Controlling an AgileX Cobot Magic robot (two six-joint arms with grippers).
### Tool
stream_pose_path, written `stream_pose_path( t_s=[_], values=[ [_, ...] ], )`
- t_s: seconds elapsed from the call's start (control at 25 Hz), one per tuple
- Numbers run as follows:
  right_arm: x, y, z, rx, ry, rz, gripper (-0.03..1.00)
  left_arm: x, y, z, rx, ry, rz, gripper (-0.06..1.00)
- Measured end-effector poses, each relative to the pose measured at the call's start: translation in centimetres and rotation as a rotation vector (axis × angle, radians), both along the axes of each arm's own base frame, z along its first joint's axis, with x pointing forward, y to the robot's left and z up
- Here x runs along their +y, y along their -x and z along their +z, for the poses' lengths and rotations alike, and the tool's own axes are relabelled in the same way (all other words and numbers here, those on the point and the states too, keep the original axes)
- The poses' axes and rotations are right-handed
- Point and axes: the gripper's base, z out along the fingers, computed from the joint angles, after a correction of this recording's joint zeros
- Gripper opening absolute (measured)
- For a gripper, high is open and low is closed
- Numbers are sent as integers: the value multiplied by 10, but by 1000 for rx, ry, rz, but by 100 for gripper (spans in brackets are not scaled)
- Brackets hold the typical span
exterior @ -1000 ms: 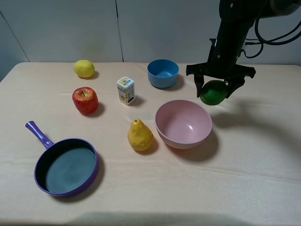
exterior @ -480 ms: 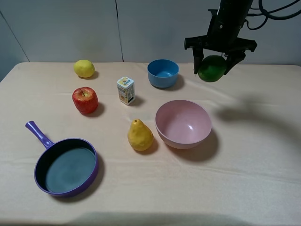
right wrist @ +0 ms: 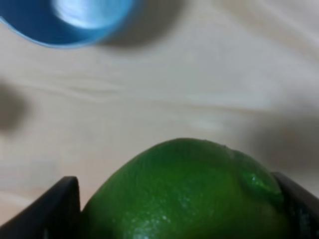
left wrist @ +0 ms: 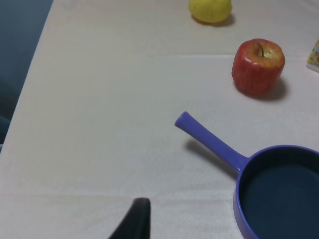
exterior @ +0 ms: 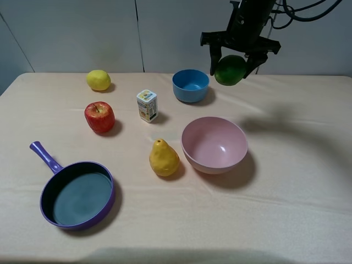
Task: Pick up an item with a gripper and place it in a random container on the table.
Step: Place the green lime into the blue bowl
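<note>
over the table point(exterior: 286, 209) the right pincer point(exterior: 231, 68) has risen and swung left within the last second, from beside the pink bowl point(exterior: 214, 144) to a spot high up and just right of the blue bowl point(exterior: 191, 85). it stays clenched on the lime point(exterior: 230, 71), which hangs in the air, not yet above the bowl's mouth. i judge the carry nearly done, with only the release left. the small carton point(exterior: 147, 105) bears print too small to read. of the left pincer point(left wrist: 135, 221) only a dark tip shows, so i cannot tell its state.

The beige table point(exterior: 286, 192) carries a lemon point(exterior: 98, 80), apple point(exterior: 99, 116), small carton point(exterior: 147, 105) and pear point(exterior: 163, 158). A purple pan point(exterior: 77, 193), blue bowl point(exterior: 191, 85) and pink bowl point(exterior: 214, 145) rest there too.
</note>
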Motion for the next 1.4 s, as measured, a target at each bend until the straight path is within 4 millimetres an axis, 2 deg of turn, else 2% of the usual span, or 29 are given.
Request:
stream_pose_path(
  t_s=[0.28,0.6,1.04,1.4],
  values=[
    [39,-16,-8,-56,-26,60,54,0,0,0,0,0,0,97],
    [65,-32,-26,-101,-52,89,54,0,0,0,0,0,0,97],
    [68,-54,-51,-253,-31,91,54,0,0,0,0,0,0,97],
    [68,-64,-74,-308,20,109,54,0,0,0,0,0,0,97]
  ],
)
